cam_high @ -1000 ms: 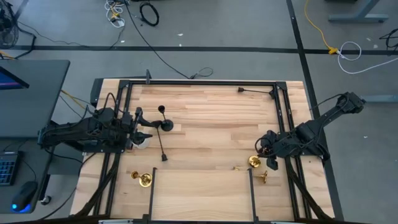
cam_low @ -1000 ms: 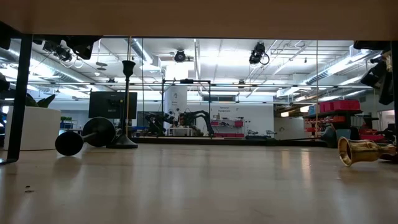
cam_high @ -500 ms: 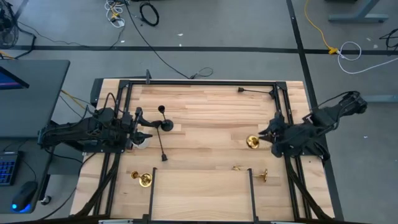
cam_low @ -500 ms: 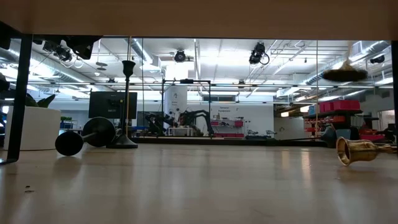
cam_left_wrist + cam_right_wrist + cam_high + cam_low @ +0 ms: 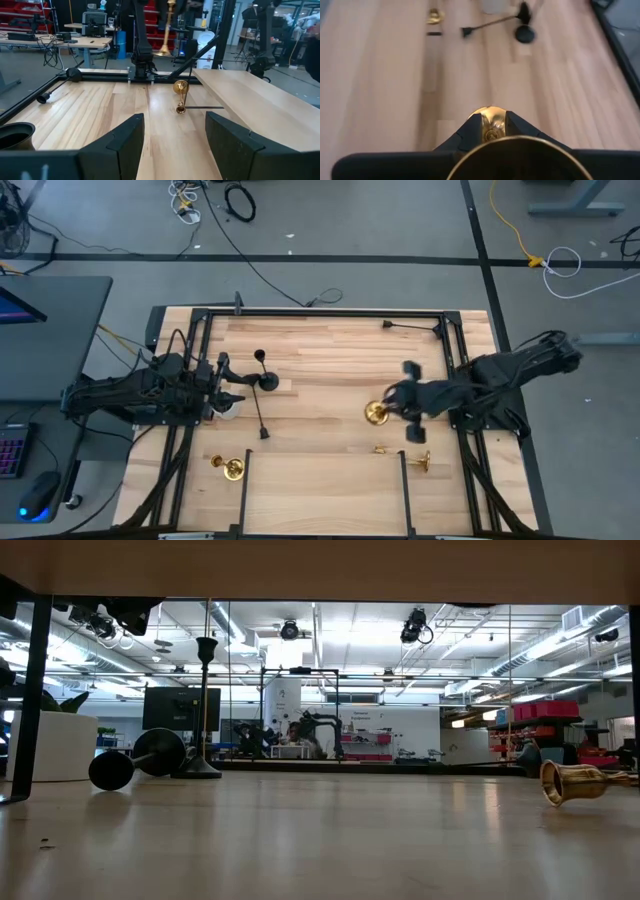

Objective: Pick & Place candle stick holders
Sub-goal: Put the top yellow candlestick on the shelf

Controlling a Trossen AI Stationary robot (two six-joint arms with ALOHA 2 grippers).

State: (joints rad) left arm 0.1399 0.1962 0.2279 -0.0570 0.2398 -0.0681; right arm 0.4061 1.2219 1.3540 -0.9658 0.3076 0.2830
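My right gripper (image 5: 398,412) hangs over the table's right middle, shut on a brass candle stick holder (image 5: 376,413). A second brass holder (image 5: 420,462) lies on its side near the front right and shows in the low view (image 5: 575,781). A third (image 5: 232,469) lies at the front left. Black holders (image 5: 266,378) stand and lie left of centre, and another (image 5: 410,327) lies at the far edge. My left gripper (image 5: 228,387) waits open at the left, level, over a white pot (image 5: 228,409). My right gripper pinches the brass holder's narrow part (image 5: 492,128) between its two fingers (image 5: 470,131). The fingers come from the table's right, slanting down. A round brass rim (image 5: 515,150) shows close before the wrist camera. The holder is lifted clear of the table.
A black frame (image 5: 320,314) runs round the table's edges, with upright bars (image 5: 404,480) at the front. A thin black rod (image 5: 261,415) lies left of centre. The wood between the black holders and my right gripper is bare.
My right gripper has risen from the front right with the brass holder and moved toward the table's left and a little toward the far edge, rolling as it went. The holder has been lifted clear and has left the low view upward. The lying brass holder has stayed.
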